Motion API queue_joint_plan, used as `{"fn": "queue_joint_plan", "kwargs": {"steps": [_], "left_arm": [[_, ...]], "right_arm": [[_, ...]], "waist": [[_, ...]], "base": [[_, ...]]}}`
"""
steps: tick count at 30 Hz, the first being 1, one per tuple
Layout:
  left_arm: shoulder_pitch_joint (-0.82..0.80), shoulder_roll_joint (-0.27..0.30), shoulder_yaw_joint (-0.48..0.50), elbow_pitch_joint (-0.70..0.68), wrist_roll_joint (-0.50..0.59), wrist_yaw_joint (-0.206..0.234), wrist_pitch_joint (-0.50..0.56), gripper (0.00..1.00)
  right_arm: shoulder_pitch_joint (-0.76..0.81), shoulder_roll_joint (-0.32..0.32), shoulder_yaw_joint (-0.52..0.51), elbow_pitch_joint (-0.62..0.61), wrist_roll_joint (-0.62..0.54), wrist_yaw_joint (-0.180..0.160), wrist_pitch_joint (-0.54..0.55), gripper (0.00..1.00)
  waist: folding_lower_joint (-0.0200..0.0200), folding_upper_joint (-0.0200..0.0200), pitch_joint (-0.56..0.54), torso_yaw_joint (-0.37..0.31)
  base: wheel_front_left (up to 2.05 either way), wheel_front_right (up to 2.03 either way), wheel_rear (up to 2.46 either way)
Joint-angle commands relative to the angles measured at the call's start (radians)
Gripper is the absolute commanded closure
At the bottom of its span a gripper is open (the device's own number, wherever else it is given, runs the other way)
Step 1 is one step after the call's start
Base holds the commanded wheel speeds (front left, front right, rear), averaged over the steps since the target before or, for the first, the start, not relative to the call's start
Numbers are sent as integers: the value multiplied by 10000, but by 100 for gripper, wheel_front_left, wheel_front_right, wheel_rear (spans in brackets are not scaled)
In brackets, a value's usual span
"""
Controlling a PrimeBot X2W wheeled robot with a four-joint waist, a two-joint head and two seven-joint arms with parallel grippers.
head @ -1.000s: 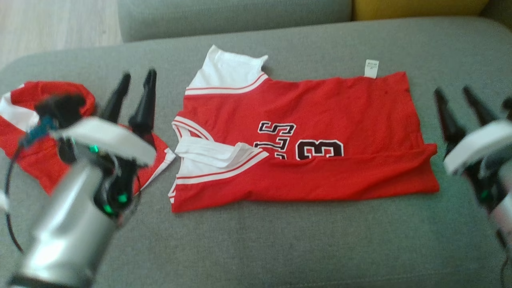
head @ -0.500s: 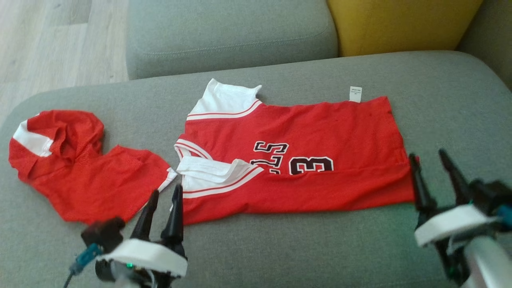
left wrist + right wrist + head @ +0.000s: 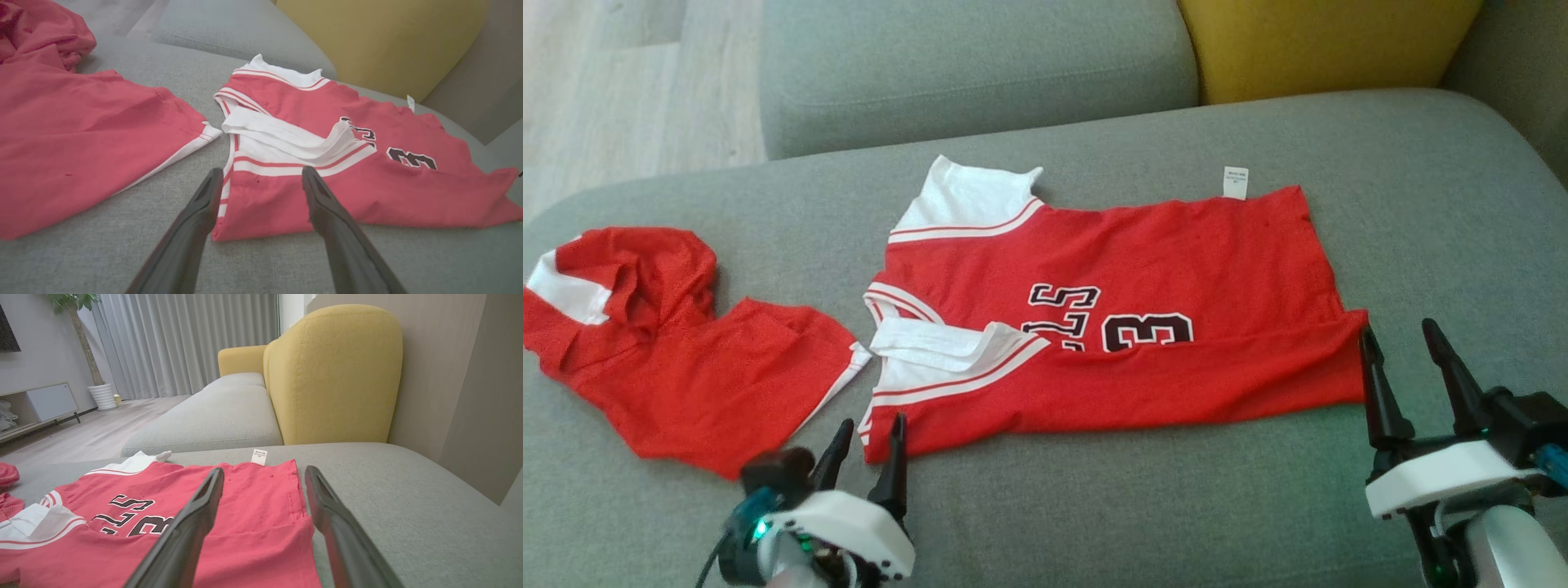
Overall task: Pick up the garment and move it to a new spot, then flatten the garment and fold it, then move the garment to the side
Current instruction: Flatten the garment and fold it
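Jersey (image 3: 1111, 327), red with white trim and black numerals, lies flat across the grey sofa seat (image 3: 1094, 506), collar to the left and hem to the right. Nearest, both tools stand with fingers spread wide and nothing between them. The left gripper (image 3: 872, 425) points at the near left corner, which sits between its fingers in the left wrist view, though contact cannot be judged. The right gripper (image 3: 1396, 331) sits just beside the near right corner at the hem.

The near long edge looks already turned over, since it hides the lower part of the numerals, so I judge the folding step to be in hand. The next move probably calls for both grippers to drop onto their corners, pinch all the layers, and carry the near edge evenly toward the far edge, where a white tag (image 3: 1235, 182) sticks out.

Left of the collar a second red garment (image 3: 686, 367) lies crumpled, close enough to snag. Farther back sit a grey back cushion (image 3: 972, 65) and a yellow cushion (image 3: 1323, 41).
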Motion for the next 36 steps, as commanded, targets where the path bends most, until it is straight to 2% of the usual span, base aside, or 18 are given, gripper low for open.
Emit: {"fn": "queue_joint_plan", "kwargs": {"steps": [1, 12, 14, 17, 18, 19, 20, 26, 36], "left_arm": [[-756, -21, 184, 181, 175, 128, -91, 0], [-2284, 72, -95, 2957, 720, 985, 307, 0], [-2450, 67, -166, 3341, 733, 990, 464, 0], [-2646, 52, -315, 3740, 699, 771, 564, 0], [-2697, 45, -372, 3839, 677, 664, 578, 40], [-2747, 38, -425, 3903, 656, 566, 558, 91], [-2797, 31, -470, 3917, 639, 486, 497, 100], [-2954, 0, -604, 3334, 595, 174, 29, 100], [-2374, -28, -717, 559, 858, 11, -88, 100]], "right_arm": [[-172, -105, 112, -438, -95, -9, 61, 0], [-245, -20, 21, -889, -185, -9, 226, 0], [-246, -36, -20, -885, -254, -9, 247, 0], [-263, -70, -86, -847, -462, -9, 249, 0], [-276, -55, -147, -821, -492, -9, 261, 0], [-288, -40, -221, -784, -529, -9, 293, 0], [-299, -9, -318, -733, -555, -9, 364, 0], [-453, 429, -935, -214, -487, -9, 1167, 0], [-1332, 1209, -2337, 1586, -337, -9, 2695, 0]], "waist": [[1, 0, 91, -66], [1, 0, 579, -339], [1, 0, 626, -352], [1, 0, 656, -348], [1, 0, 659, -339], [1, 0, 657, -321], [1, 0, 655, -295], [1, 0, 651, -107], [1, 0, 886, 362]], "base": [[0, 0, 0], [0, 0, 0], [0, 0, 0], [0, 0, 0], [0, 0, 0], [0, 0, 0], [0, 0, 0], [0, 0, 0], [0, 0, 0]]}}
